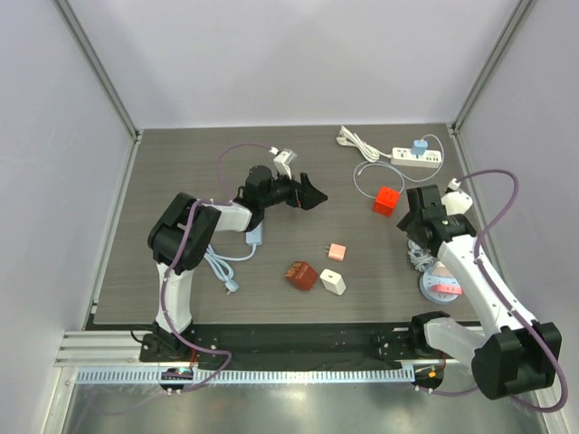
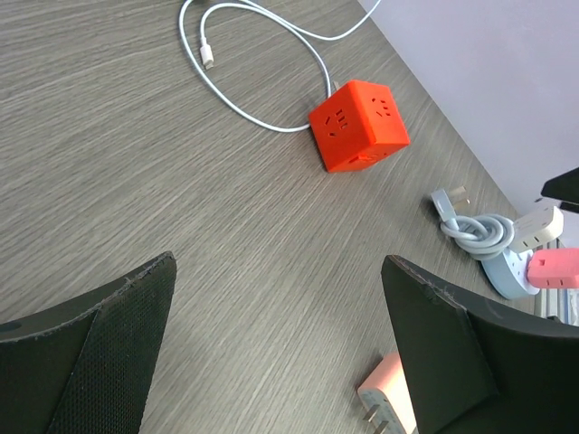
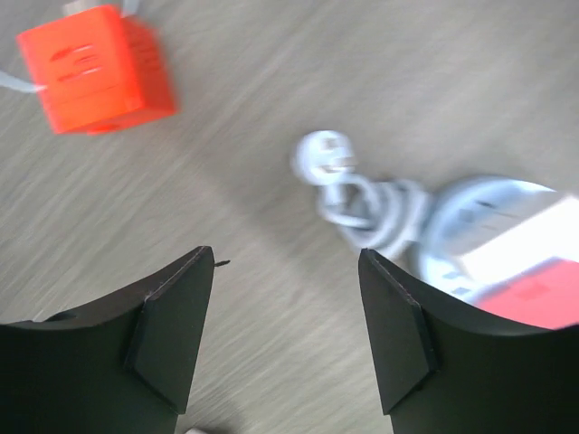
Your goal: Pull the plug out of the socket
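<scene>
**A:** Gripper status?

**B:** Clock is on the top view, 12 = far edge. Left gripper (image 2: 278,262) is spread wide, with nothing between the fingers (image 2: 109,344). It hangs over bare table (image 1: 181,172) near the middle, slightly toward 12.

**A:** And the right?

**B:** Right gripper (image 3: 285,256) has its jaws apart too. The gap is empty and I see no contact with anything. It sits at about 3 o'clock.

**A:** Where's the plug?

**B:** Pink plug (image 2: 554,268) sits on top of the round socket (image 2: 505,271), which is pale blue, at 4 o'clock near the right edge. A white plug (image 2: 540,220) is on the same socket, just beside the pink one. I can't tell how deep either is seated, because the right wrist picture is blurred there.

**A:** How close is the right gripper to it?

**B:** Near, not touching. The socket is at roughly 5 o'clock from the gripper. The coiled cord (image 3: 362,203) lies on the table between them, up against the socket.

**A:** Other clutter?

**B:**
- Orange cube socket (image 1: 387,200) is at 2 o'clock, just at the right gripper's 9, with a thin white cable (image 2: 262,72) running to it.
- White power strip (image 1: 403,155) carries a blue plug (image 1: 419,146), at 1 o'clock by the far edge.
- Pink adapter (image 1: 336,251), white adapter (image 1: 332,282) and dark red cube (image 1: 301,275) are grouped toward 6 o'clock from centre, apart from both grippers.
</scene>
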Controlling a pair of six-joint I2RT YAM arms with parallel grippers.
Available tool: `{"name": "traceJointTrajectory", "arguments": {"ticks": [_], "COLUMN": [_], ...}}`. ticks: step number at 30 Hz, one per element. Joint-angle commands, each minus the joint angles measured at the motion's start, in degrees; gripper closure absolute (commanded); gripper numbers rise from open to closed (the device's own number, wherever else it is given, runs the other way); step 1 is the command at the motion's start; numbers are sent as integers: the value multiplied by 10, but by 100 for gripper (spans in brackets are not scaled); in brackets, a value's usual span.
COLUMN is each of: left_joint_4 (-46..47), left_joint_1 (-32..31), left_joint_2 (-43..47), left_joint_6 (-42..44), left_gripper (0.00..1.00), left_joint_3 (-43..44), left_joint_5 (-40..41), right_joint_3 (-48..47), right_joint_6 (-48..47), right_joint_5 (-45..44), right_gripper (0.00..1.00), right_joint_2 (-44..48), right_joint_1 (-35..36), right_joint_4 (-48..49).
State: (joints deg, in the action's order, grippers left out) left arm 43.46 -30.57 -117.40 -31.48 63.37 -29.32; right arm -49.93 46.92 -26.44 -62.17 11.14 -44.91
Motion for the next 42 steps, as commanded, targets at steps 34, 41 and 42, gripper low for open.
{"name": "traceJointTrajectory", "arguments": {"ticks": [34,41,42], "left_joint_4": [51,41,40], "left_joint_1": [15,15,15], "left_joint_2": [5,6,6], "left_joint_6": [-27,-24,-23], "left_gripper": [5,5,5], "left_joint_3": [10,15,16], "left_joint_5": [-14,-14,-13], "right_joint_3": [67,34,32], "right_joint_6": [64,79,69], "right_joint_5": [25,39,43], "right_gripper": [76,66,62], "right_joint_2": [-203,-233,-231], "right_joint_1": [93,162,162], "right_joint_4": [188,191,191]}}
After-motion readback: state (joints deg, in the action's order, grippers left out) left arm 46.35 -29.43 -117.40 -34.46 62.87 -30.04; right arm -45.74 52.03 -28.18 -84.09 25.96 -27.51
